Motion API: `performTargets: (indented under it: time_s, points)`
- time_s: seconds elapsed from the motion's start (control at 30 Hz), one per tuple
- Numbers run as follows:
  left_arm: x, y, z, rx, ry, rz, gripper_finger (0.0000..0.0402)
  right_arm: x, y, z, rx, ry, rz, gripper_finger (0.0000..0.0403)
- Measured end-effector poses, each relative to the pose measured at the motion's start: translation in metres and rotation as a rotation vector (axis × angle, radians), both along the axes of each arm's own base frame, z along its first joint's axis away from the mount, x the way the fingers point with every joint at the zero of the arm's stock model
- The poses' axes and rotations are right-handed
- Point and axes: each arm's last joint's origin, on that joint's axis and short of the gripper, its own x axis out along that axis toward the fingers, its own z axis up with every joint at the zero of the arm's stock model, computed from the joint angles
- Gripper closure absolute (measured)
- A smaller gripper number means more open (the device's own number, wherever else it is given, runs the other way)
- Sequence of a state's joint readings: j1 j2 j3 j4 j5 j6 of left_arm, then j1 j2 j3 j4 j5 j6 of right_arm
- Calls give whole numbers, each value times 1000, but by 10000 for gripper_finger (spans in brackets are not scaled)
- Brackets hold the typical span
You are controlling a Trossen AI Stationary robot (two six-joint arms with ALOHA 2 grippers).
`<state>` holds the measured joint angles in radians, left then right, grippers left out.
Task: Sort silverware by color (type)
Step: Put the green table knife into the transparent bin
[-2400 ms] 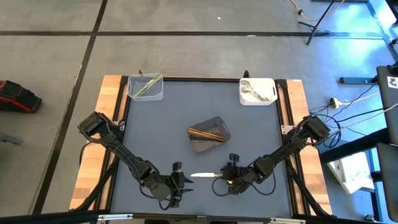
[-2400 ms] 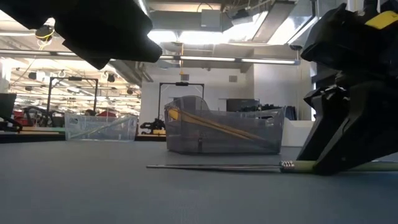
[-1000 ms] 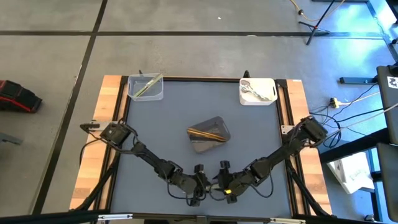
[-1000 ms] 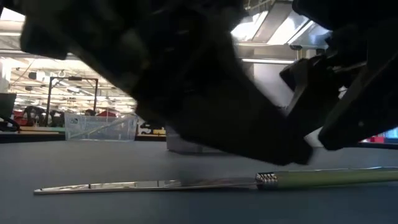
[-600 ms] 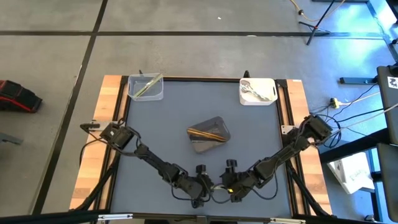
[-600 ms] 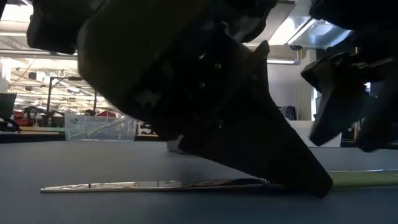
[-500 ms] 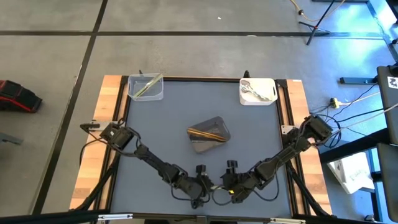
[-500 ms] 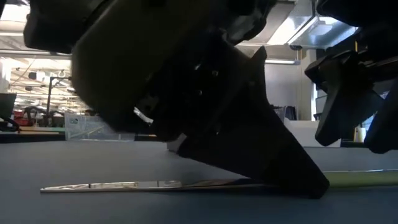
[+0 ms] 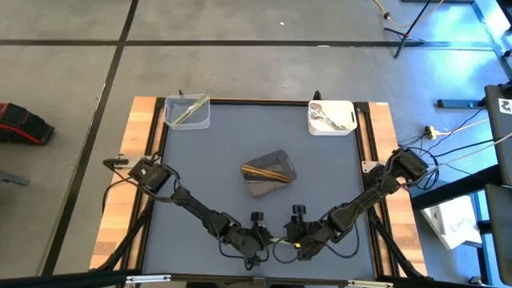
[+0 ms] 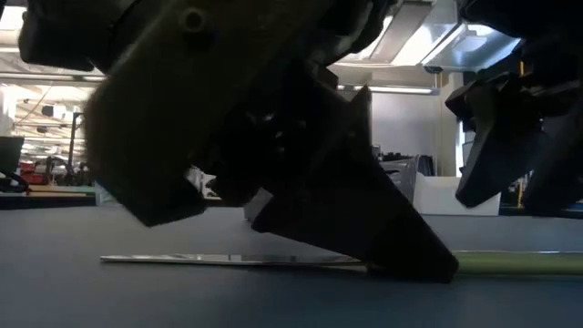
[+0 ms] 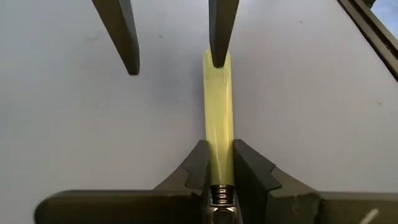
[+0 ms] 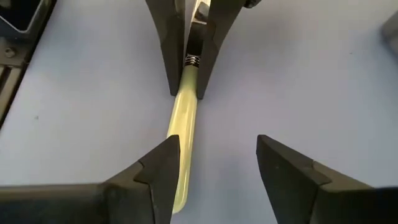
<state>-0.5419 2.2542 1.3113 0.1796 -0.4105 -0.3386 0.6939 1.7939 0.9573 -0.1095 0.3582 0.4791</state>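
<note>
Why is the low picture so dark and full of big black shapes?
In the low view the left gripper sits right in front of the camera against bright ceiling lights, so it shows as a black, blurry shape; in the left wrist view the knife it grips looks bright and clear.

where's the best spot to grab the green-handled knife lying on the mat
Probably the pale-green handle near its ribbed collar, from straight above: the knife lies flat, and its blade looks too thin. The left gripper already pinches there; the right gripper is open.
</note>
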Motion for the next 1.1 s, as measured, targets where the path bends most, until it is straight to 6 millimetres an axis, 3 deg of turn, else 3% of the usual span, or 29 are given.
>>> performTargets:
  time_s: [0.23,0.37,0.57,0.7,0.87,1.1]
  points:
    - [-20,-14,31,-2,37,-55,345,-8,3,21,28,-49,0,205]
    - [-41,-22,69,8,56,-55,347,-23,10,31,-32,-92,0,205]
    - [-74,-21,127,73,10,0,347,-33,13,31,-118,-111,-18,205]
    - [-95,-4,168,96,-14,43,347,-33,11,30,-120,-94,-22,205]
    - [-115,28,204,191,-25,140,346,-32,10,30,-115,-89,-24,205]
    - [-136,84,220,293,-57,327,346,-32,11,30,-85,-92,-50,205]
